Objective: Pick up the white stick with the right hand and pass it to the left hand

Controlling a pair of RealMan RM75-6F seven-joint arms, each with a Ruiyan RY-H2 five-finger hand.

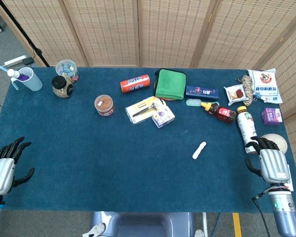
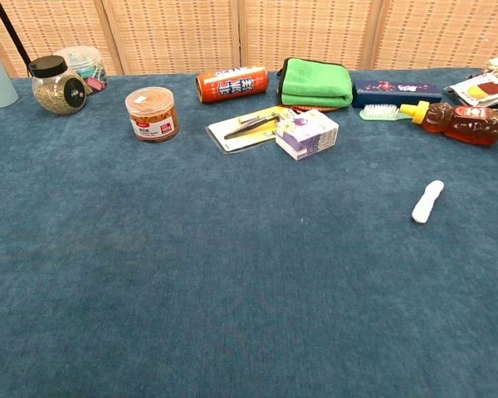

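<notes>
On the blue cloth in head view: white stick (image 1: 199, 150) lying slantwise, right of centre, touching nothing. Right hand (image 1: 269, 160) sitting at the right table edge, fingers apart, gripping nothing, well apart from the stick, just beside a white bottle (image 1: 245, 129). Left hand (image 1: 5, 168) hanging at the left edge, fingers spread, holding nothing. Green towel (image 1: 170, 84) and orange can (image 1: 134, 83) lying along the far side.

From chest view: neither hand showing. White stick (image 2: 427, 201) lying on bare cloth near the right edge, below an amber squeeze bottle (image 2: 456, 121). Purple-and-white box (image 2: 306, 133) sitting near mid-table, partly overlapping a yellow card (image 2: 241, 129).
</notes>
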